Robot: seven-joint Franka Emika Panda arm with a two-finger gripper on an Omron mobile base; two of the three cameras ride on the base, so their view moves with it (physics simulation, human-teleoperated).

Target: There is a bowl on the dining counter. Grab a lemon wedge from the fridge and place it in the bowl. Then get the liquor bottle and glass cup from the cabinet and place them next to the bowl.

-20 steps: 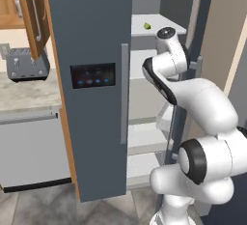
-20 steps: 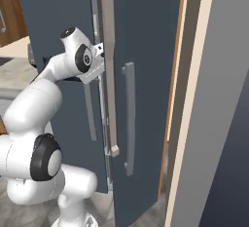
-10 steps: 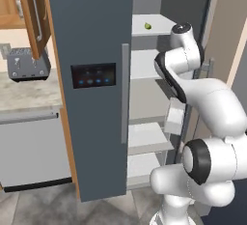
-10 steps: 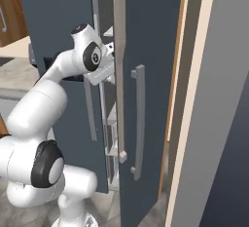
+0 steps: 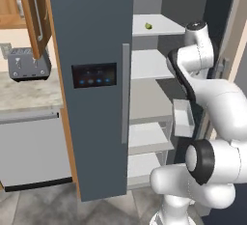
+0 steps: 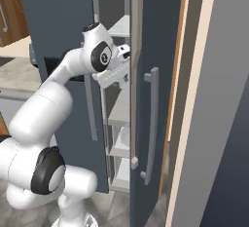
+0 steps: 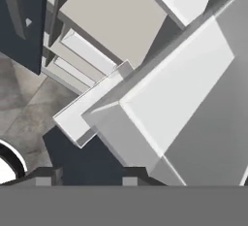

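- The claw (image 6: 127,58) is sitting up at the inner edge of the fridge's right door (image 6: 154,99), at upper-shelf height; from where I'm standing I cannot tell how wide its fingers are spread, or whether they are pinching anything.
- I'm seeing nothing yellow between them, so I'm judging it is carrying nothing yet.
- The fridge (image 5: 91,74) is standing with its left door shut and its right door swung open, white shelves showing inside.
- The lemon wedge (image 5: 148,25) is lying as a small yellowish speck towards the front of the top shelf (image 5: 159,25), well apart from the claw.
- The arm is folding tightly between the shelves and the open door, and its elbow is hanging just beside a small white door bin (image 5: 183,118).
- What I'm worrying about: reaching deeper could knock the forearm into a shelf edge or nudge the door.
- The wedge is tiny, so a slightly off approach could push it farther back instead of catching it.
- The toaster (image 5: 28,63) on the worktop is standing well clear of all this.
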